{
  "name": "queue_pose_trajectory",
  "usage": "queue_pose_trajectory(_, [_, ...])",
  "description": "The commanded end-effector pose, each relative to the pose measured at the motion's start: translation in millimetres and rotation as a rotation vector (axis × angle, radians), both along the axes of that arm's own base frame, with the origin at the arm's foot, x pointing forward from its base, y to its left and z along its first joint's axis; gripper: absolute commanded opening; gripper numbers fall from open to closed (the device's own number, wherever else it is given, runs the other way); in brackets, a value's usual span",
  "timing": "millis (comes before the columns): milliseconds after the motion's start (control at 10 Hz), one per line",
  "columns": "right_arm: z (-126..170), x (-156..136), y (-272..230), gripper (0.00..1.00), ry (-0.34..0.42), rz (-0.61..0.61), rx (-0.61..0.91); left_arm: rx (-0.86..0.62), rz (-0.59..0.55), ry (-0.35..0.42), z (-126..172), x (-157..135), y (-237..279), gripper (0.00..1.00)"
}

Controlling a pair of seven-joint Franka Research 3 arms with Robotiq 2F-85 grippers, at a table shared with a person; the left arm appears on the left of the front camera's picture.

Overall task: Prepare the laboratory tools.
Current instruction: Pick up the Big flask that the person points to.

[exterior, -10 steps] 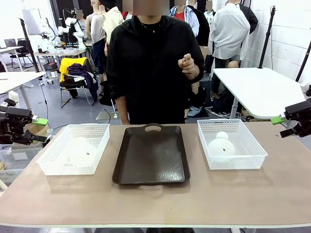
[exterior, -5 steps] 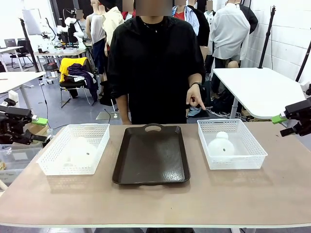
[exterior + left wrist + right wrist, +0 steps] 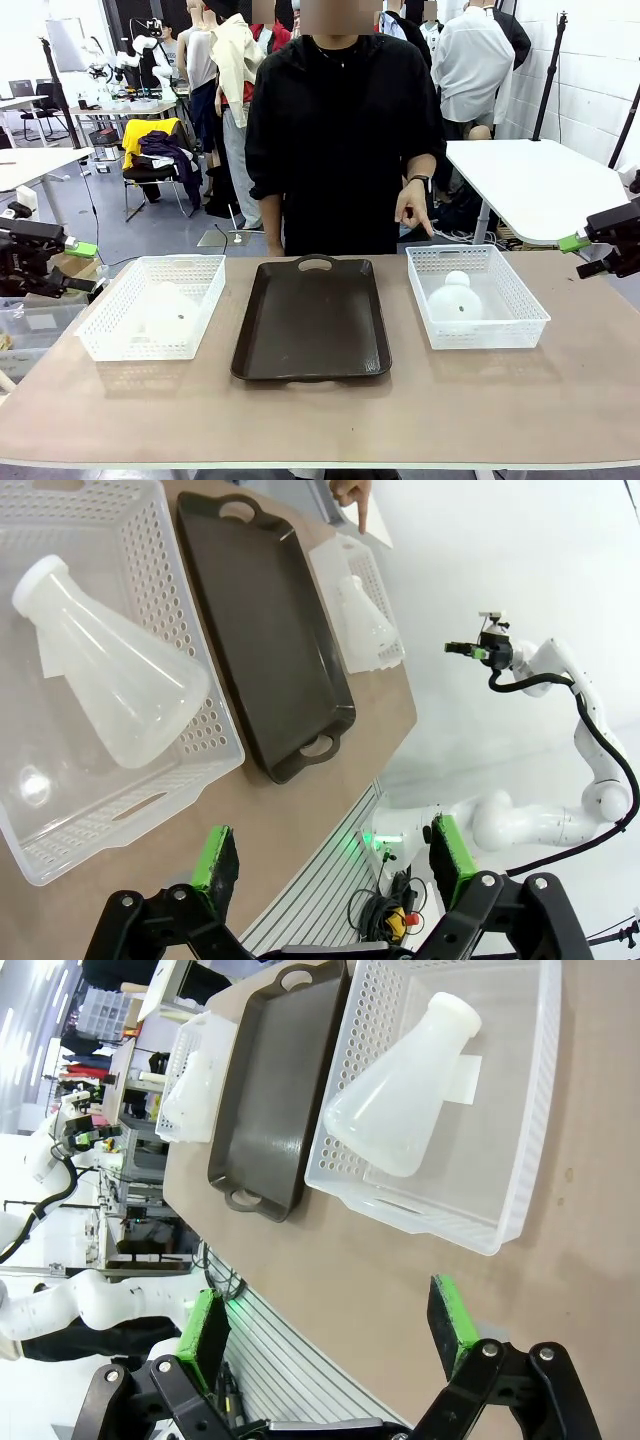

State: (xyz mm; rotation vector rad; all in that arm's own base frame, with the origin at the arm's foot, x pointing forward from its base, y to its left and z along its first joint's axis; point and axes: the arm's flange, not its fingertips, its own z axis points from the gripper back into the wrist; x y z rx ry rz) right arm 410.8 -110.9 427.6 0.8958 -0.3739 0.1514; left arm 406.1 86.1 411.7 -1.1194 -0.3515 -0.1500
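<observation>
One translucent white flask lies on its side in the left mesh basket; a second flask lies in the right basket. My left gripper hovers open near the table's left edge, away from its flask, and its green pads have nothing between them. My right gripper hangs open near the table's right edge, above and apart from its flask. In its wrist view the right gripper is empty.
A dark brown tray lies bare between the baskets. A person in black stands at the far edge, one hand pointing down just behind the right basket. Bare tabletop runs along the near side.
The person's hand came down from chest height to point above the right basket, and the person shifted slightly right. Both arms stayed still and open.
</observation>
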Motion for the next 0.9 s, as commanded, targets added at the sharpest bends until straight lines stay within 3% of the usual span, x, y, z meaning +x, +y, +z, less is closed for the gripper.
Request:
queue_pose_trajectory(0, [-1.5, -0.8, 0.4, 1.00, 0.002, 0.001, 0.004, -0.002, 0.001, -0.001, 0.3, 0.2, 0.4, 1.00])
queue_pose_trajectory(800, [-1.5, -0.8, 0.4, 1.00, 0.002, 0.001, 0.004, -0.002, 0.001, -0.001, 0.3, 0.2, 0.4, 1.00])
